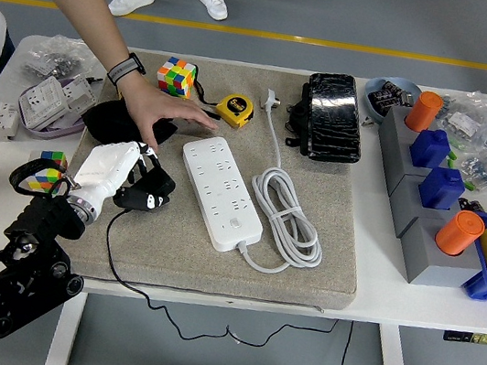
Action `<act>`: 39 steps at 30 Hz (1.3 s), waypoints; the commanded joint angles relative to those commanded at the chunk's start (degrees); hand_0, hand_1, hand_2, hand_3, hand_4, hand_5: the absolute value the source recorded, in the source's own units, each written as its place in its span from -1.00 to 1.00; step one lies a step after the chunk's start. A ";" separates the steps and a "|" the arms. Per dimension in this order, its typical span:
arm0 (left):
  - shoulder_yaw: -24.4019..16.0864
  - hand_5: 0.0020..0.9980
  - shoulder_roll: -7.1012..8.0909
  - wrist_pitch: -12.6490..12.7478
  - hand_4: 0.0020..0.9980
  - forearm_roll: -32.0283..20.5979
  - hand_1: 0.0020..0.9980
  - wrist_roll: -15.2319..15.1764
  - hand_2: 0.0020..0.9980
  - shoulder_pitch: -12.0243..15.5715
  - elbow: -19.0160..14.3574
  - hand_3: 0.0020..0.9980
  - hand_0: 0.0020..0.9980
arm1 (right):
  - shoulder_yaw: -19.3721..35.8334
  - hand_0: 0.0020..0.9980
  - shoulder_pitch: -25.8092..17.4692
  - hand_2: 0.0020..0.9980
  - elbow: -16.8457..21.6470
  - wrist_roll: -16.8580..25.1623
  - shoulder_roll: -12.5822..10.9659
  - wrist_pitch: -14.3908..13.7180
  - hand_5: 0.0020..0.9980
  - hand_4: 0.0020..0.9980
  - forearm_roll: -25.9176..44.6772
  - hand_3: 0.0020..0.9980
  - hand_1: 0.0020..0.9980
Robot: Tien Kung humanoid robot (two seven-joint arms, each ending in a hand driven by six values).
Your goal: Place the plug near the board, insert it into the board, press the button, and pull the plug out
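Observation:
A white power strip (222, 191) lies on the grey mat (303, 275) at the middle, its white cord coiled (288, 217) to its right. My left hand (132, 182), white with black fingers, is shut on a black plug (146, 198) just left of the strip. The plug's black cable (119, 265) trails down over the mat's front edge. A person's hand (164, 110) reaches in from the upper left and rests flat over a black cloth bundle (105, 119), fingertips near the strip's far end. My right arm is out of view.
A yellow tape measure (236, 109) and a colourful cube (176, 76) lie at the mat's back. A black pouch (333, 115) sits behind the cord. Grey blocks with blue and orange pegs (428, 189) stand right. Sockets (48, 101) and another cube (44, 179) lie left.

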 joint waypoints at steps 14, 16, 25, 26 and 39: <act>0.86 -1.00 1.37 0.98 0.69 -7.52 -0.29 -9.74 -0.15 -0.07 -2.01 0.07 -0.56 | -1.02 0.15 0.20 0.24 0.01 -0.04 -0.48 0.01 -0.01 0.86 0.22 0.08 0.29; 0.96 -1.00 1.54 0.79 0.67 -7.65 -0.28 -9.88 -0.15 -0.09 -2.39 0.07 -0.55 | -1.08 0.15 0.09 0.24 0.01 -0.03 -0.47 0.00 -0.01 0.86 0.21 0.08 0.29; 2.08 -1.00 1.63 0.40 0.67 -7.02 -0.28 -9.44 -0.15 -1.06 -2.85 0.07 -0.54 | -1.13 0.15 -0.14 0.24 0.03 -0.09 -0.32 0.01 -0.01 0.86 0.43 0.08 0.29; 2.07 -1.00 1.59 0.16 0.67 -7.18 -0.28 -9.86 -0.15 -1.20 -2.73 0.07 -0.54 | -1.06 0.15 -0.10 0.24 0.09 -0.07 -0.38 0.00 -0.01 0.86 0.33 0.08 0.29; 4.02 -1.00 1.57 0.30 0.68 -6.75 -0.28 -12.32 -0.16 -3.48 -1.72 0.07 -0.53 | -0.04 0.15 -0.43 0.24 -0.03 -0.15 -1.12 -0.05 -0.01 0.86 -0.06 0.08 0.29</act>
